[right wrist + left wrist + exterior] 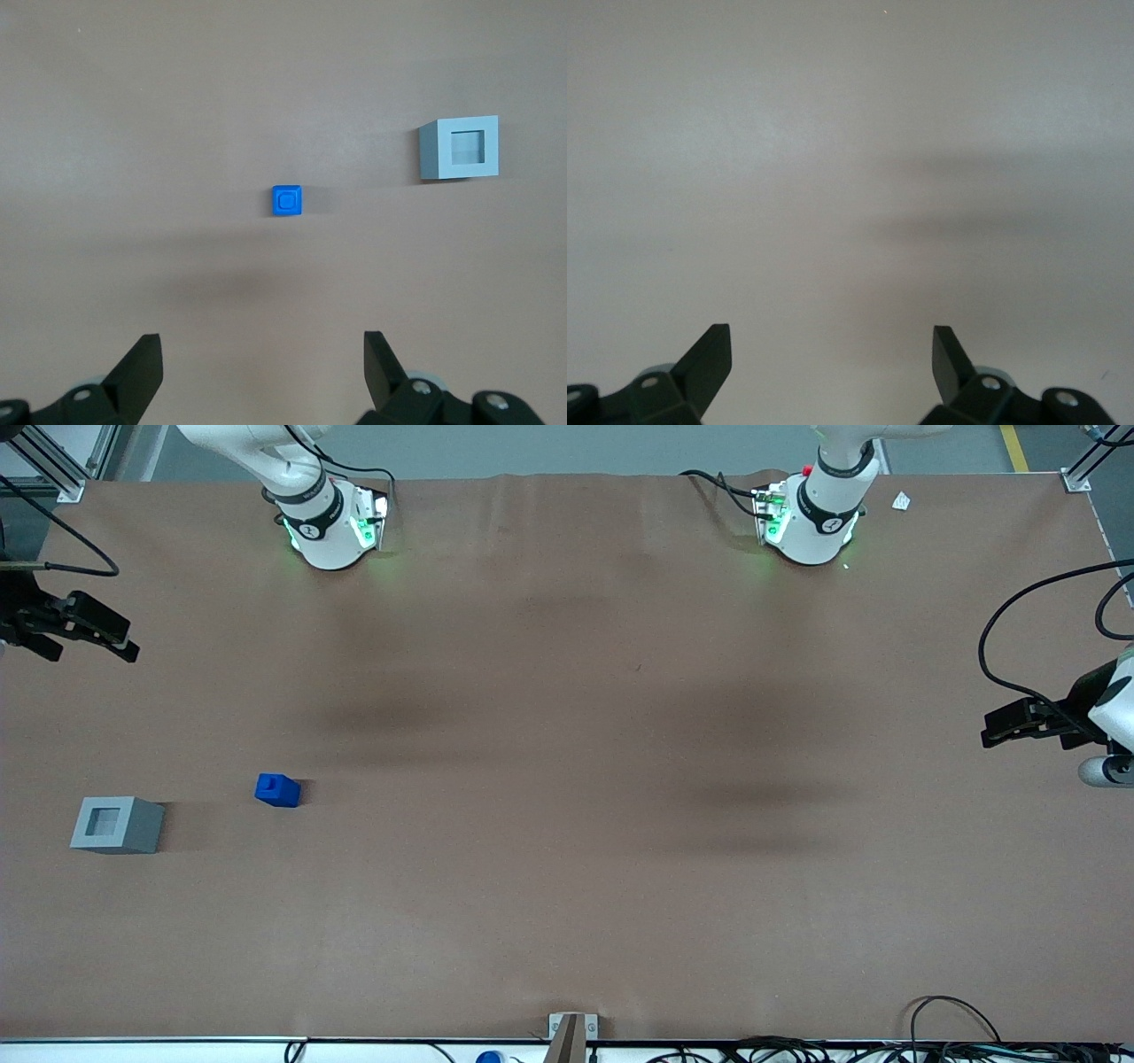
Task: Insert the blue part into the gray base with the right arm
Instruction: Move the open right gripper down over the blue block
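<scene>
The brown bench (567, 691) carries a small white scrap (901, 501) toward the parked arm's end. A metal bracket (572, 1027) sits mid-way along its near edge, with loose black cables (961, 1035) along that same edge.

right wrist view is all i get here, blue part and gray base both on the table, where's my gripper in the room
Observer: The gripper hangs at the working arm's end of the table, farther from the front camera than both pieces, holding nothing.
Operator: is the blue part touching the base
Observer: No. From the front, the blue part sits apart from the gray base, bare table between them.
Operator: anything in the recess
Observer: Nothing; the front view shows it empty.
</scene>
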{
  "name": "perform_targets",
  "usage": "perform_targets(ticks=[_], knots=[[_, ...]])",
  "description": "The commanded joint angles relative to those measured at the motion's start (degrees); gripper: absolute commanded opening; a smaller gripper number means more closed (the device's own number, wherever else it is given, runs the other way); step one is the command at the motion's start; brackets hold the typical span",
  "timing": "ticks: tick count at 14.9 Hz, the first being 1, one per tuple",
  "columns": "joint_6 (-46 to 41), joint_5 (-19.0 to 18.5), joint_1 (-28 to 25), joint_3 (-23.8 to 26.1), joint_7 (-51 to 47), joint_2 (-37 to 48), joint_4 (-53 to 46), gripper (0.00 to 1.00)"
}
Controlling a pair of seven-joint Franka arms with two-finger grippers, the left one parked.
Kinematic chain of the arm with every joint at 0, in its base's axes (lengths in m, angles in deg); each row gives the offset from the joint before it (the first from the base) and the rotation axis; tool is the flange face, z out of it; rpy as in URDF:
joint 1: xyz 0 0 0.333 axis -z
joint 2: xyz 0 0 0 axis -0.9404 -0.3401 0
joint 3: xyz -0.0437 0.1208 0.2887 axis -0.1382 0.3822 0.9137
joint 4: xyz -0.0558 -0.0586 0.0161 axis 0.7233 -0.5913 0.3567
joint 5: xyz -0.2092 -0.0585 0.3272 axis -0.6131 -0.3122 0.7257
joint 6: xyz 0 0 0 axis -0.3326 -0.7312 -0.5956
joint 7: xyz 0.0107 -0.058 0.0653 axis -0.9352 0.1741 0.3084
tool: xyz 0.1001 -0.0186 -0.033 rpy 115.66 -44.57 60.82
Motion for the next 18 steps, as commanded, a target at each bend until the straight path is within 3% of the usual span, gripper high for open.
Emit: perform_targets(ticks=[1, 14, 18], knots=[[0.49, 0.07, 0.05, -0.03, -0.53, 1.17, 0.69, 1.00], [4.43, -0.37, 0.67, -0.29, -0.35, -5.68, 1.82, 1.00], [17.40, -0.37, 0.32, -0.29, -0.35, -6.39, 12.79, 1.00]])
